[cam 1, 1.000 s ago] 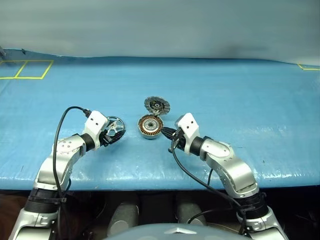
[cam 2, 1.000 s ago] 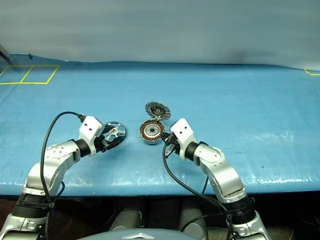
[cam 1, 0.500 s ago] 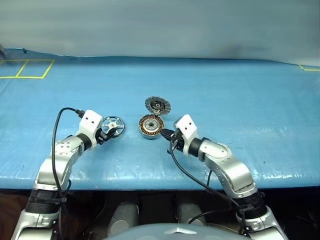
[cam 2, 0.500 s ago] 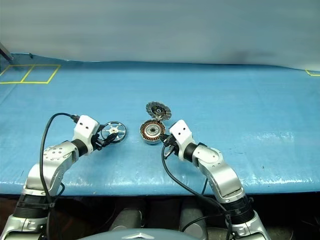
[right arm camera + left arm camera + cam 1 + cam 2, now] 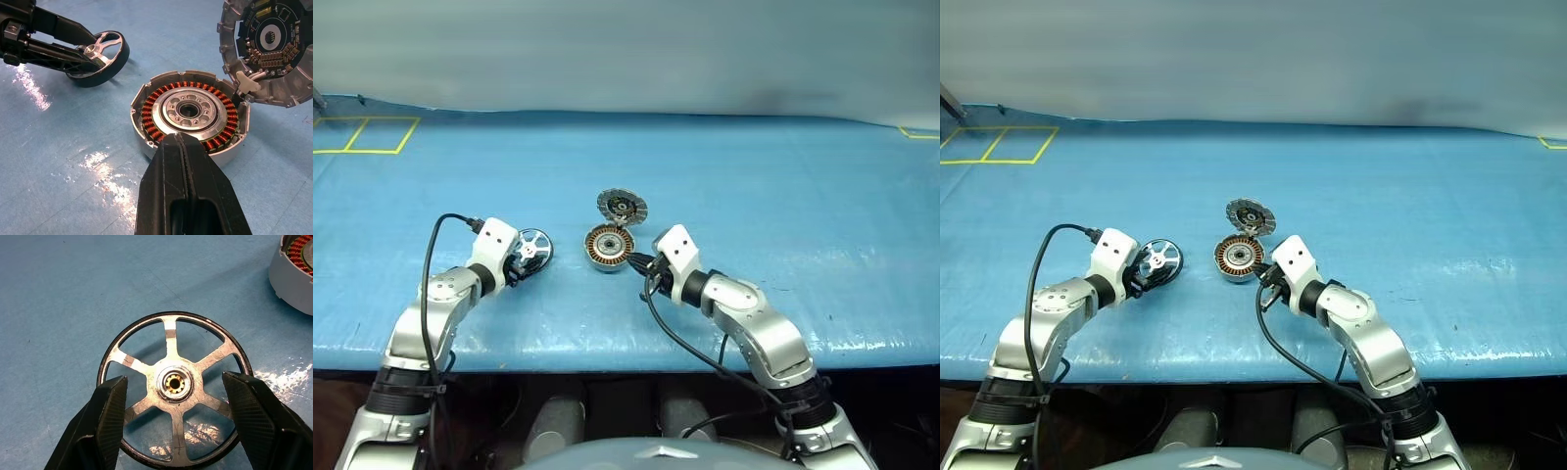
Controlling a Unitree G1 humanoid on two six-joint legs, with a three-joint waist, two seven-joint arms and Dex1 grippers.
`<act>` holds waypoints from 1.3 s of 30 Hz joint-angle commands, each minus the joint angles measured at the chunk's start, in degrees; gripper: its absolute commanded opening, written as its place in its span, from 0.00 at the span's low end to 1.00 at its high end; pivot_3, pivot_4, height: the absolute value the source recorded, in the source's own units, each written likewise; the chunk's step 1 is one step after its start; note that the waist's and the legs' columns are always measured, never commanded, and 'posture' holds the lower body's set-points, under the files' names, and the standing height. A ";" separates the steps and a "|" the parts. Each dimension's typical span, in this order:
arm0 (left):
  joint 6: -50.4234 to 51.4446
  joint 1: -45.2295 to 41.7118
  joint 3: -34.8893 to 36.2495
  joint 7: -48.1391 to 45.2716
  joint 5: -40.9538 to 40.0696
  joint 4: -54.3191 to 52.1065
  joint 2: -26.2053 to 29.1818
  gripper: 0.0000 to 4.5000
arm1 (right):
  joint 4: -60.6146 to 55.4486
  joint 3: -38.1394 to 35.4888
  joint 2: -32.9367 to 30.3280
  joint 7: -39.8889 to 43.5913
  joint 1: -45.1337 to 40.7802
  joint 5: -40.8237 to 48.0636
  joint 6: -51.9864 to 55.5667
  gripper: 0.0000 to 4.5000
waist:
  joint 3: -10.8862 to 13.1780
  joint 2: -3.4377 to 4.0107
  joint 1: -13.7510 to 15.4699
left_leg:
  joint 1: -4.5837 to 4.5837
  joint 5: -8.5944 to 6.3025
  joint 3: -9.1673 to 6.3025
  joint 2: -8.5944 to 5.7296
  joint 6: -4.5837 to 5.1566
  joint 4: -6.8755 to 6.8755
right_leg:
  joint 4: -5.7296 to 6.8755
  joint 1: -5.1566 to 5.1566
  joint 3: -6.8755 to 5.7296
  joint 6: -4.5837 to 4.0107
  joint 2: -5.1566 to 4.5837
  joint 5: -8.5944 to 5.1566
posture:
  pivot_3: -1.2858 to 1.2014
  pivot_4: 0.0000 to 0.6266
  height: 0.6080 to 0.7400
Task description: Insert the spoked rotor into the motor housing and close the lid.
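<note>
Both eye views are looking forward and down from the head, taking in the whole blue-covered bench (image 5: 754, 176) from a distance. The left wrist camera is sitting very close over the shiny silver spoked rotor (image 5: 173, 384). The right wrist camera is looking closely at the round silver-grey motor housing with copper windings (image 5: 188, 112), also catching that rotor.

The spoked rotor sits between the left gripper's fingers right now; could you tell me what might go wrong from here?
The left gripper straddles the spoked rotor, which stands tilted on the blue mat; closing off-centre could flip it or let it slip. The right gripper, shut, rests over the motor housing rim and could block insertion.
</note>
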 commanded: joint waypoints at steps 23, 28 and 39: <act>0.46 1.00 2.07 -8.61 -6.28 -2.67 0.25 0.36 | 1.18 -4.18 -1.31 -0.23 1.64 1.51 -2.13 0.00 | -0.08 0.14 0.41 | 0.03 -0.01 0.08 0.12 -0.01 0.01 | -0.03 0.06 -0.02 -0.05 -0.04 -0.04 | 0.52 0.24 1.00; 2.67 -0.26 3.42 -13.67 -13.21 -5.44 0.03 0.36 | 1.10 -4.70 -2.19 0.87 3.45 1.62 -3.98 0.00 | -0.01 0.06 0.40 | -0.06 -0.01 0.07 0.12 -0.01 0.01 | -0.04 0.00 -0.03 -0.06 -0.03 -0.04 | 0.52 0.24 1.00; -1.70 -6.14 -1.19 -20.80 -12.53 -3.02 3.45 0.36 | 3.44 -5.10 -2.53 3.26 7.05 1.26 -12.22 0.00 | 0.14 -0.06 0.16 | -0.10 -0.01 0.11 0.09 -0.01 0.01 | -0.06 -0.03 -0.05 -0.06 0.00 -0.04 | 0.52 0.24 1.00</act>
